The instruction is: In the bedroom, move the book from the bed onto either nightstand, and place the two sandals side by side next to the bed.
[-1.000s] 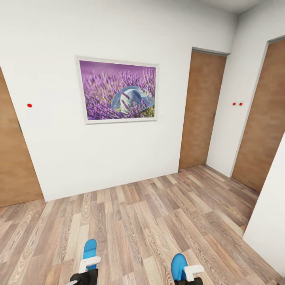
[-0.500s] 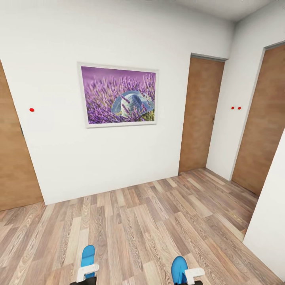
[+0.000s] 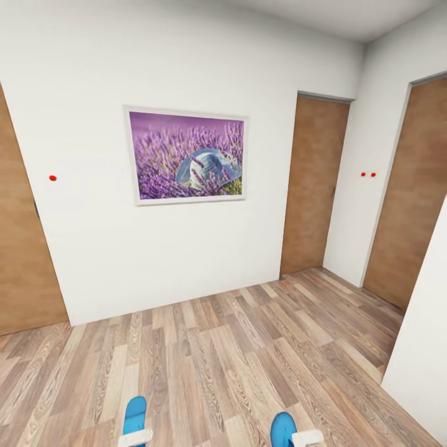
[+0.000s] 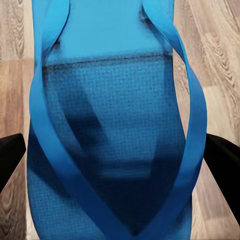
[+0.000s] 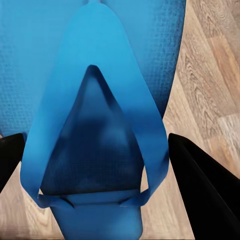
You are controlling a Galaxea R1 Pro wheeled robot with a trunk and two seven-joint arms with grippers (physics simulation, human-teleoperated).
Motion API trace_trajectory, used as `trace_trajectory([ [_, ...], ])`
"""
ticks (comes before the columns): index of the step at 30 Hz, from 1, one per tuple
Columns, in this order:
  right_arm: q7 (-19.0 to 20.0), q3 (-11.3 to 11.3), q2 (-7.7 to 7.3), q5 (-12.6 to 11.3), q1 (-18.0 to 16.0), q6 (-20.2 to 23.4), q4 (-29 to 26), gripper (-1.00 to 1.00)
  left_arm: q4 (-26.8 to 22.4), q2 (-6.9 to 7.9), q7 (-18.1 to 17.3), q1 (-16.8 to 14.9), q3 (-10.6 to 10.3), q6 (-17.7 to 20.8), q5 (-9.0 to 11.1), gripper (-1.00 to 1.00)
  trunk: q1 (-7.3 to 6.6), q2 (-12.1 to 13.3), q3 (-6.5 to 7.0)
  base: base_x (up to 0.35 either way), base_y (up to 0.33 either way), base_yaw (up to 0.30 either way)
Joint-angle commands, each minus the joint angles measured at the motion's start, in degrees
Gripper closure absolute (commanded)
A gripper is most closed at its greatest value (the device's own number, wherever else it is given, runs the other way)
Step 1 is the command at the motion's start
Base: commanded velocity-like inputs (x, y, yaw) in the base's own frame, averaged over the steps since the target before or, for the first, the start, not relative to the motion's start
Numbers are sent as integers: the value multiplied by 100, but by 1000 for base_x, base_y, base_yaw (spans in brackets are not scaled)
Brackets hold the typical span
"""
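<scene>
I hold one bright blue sandal in each hand, low over the wood-plank floor. In the head view the left sandal (image 3: 134,415) and the right sandal (image 3: 282,427) poke up from the bottom edge. The left wrist view has my left gripper (image 4: 117,160) shut on the sandal (image 4: 115,115), a black finger (image 4: 10,157) on each side of the sole. My right gripper (image 5: 100,165) is shut on the other sandal (image 5: 95,100) near its thong strap. The book, the bed and the nightstand are out of view.
A white wall (image 3: 93,248) with a framed lavender picture (image 3: 186,155) faces me. Brown wooden doors stand at the left (image 3: 18,261), middle right (image 3: 313,186) and far right (image 3: 416,198). A white wall corner (image 3: 422,360) juts in at the right. Plank floor (image 3: 217,347) lies ahead.
The head camera has tilted upward, so the wall picture and doors sit lower in the frame and both grippers with their sandals have sunk toward the bottom edge. Both grips are unchanged.
</scene>
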Motion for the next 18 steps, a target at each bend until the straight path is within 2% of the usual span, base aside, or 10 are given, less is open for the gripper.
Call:
trace_trajectory([
  [1, -30, 37, 2, -8, -6, -16, 15, 100, 0, 2, 24, 0, -53, -17, 41, 100, -21, 35, 11, 0, 0, 0],
  [18, -21, 33, -7, -7, -6, -12, 47, 100, -4, 2, 23, 17, -54, -20, 31, 100, -21, 35, -100, 0, 0, 88],
])
